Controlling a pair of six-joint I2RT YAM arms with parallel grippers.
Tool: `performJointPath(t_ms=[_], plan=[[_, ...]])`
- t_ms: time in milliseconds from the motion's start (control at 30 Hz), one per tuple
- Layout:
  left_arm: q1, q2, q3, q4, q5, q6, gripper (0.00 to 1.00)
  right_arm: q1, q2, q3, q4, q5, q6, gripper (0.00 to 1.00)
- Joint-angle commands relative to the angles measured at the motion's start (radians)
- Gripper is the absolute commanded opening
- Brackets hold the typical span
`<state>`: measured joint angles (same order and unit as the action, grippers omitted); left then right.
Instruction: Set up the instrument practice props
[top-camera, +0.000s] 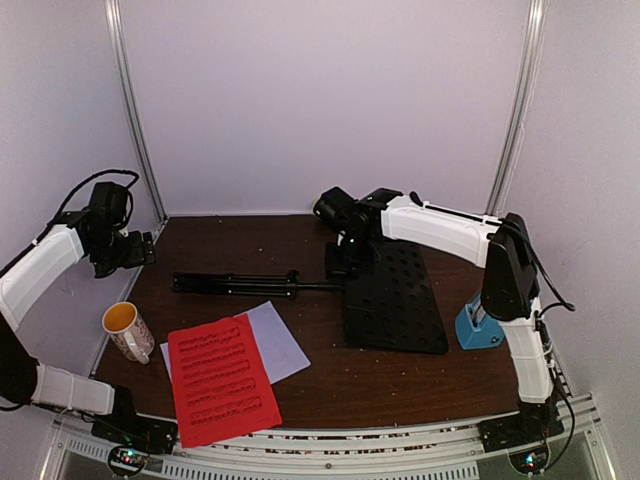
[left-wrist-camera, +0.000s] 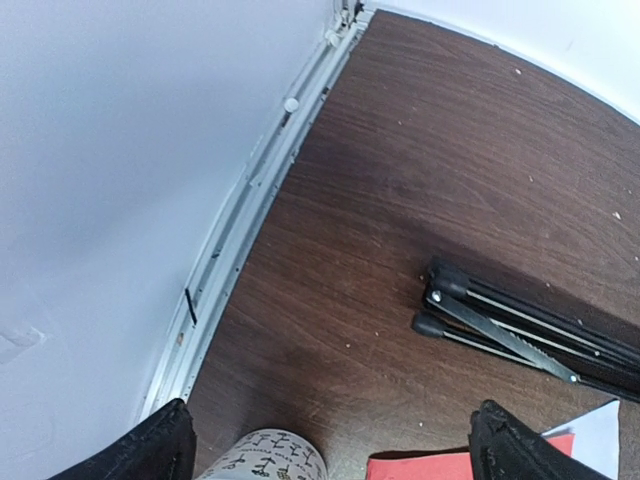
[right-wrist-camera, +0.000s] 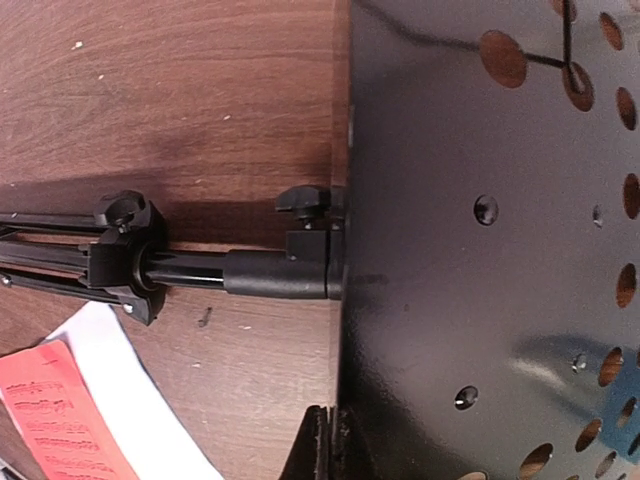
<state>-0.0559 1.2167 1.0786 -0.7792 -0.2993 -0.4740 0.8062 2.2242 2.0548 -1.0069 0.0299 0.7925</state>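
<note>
The music stand lies flat on the brown table, so nothing is set up yet.

From above, its perforated desk sits at about 3 o'clock of the table's middle. Its folded tripod stretches away toward 9 o'clock. The right claw bears on the desk's 9 o'clock edge. The red sheet lies at 7 o'clock, overlapping the white sheet. The blue metronome stands at 3 o'clock, just beside the desk's edge. A patterned mug sits at 8 o'clock. The left claw hangs near the 9 o'clock wall.

In the left wrist view, the left claw gapes at its widest and holds nothing. The mug's rim is below it at 6 o'clock, and the tripod's feet are at 4 o'clock.

In the right wrist view, the right claw is pinched fully together at 6 o'clock. As far as I can judge, it nips the thin rim of the matte black, round-holed desk. The clamp knob and shaft run off toward 9 o'clock.

What is left, I judge, is raising the stand, spreading its legs, placing both sheets and positioning the metronome.
</note>
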Motion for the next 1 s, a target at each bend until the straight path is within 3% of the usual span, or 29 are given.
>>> performJointPath(t_ms=[0,633,967], plan=[[-0.005,0.024,0.065,-0.005,-0.07,-0.019,0.98,-0.005,-0.037,0.086,-0.041,0.171,-0.09,0.0],[-0.005,0.046,0.162,0.01,-0.056,-0.005,0.98,0.019,-0.201,0.245,0.017,0.523,-0.416,0.0],[-0.005,-0.015,0.116,0.133,0.102,0.07,0.98,0.073,-0.335,0.242,0.224,0.701,-0.77,0.0]])
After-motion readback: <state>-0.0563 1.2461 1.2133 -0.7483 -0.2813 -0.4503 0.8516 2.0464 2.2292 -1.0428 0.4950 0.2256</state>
